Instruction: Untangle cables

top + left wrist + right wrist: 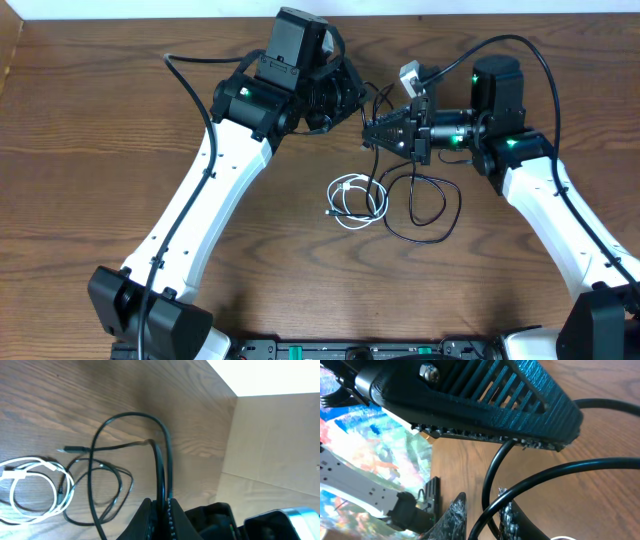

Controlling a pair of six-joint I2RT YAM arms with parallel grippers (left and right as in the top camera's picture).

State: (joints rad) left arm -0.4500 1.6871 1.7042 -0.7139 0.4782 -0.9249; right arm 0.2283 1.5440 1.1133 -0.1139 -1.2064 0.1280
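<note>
The white cable (65, 492) lay in a small flat coil on the table (100, 150), and all places here were taken from this coil. The black cable (131, 413) lay just beside the coil, on the side of the right arm. It made a loose wide loop that seemed to cross the coil's edge, and from there it rose to the two grippers. These hung close together beyond the coil, on the side away from the robot's bases. The left gripper (161, 505) was closed tight on a strand of the black cable. The right gripper (482, 510) had its fingers a little apart with black strands between them, and I could not tell if it pinched them. Both cords looked thin, light and soft, so a pull on one would probably drag the coil along. A hold near a plug end seemed safer than one in the middle of a loop.
</note>
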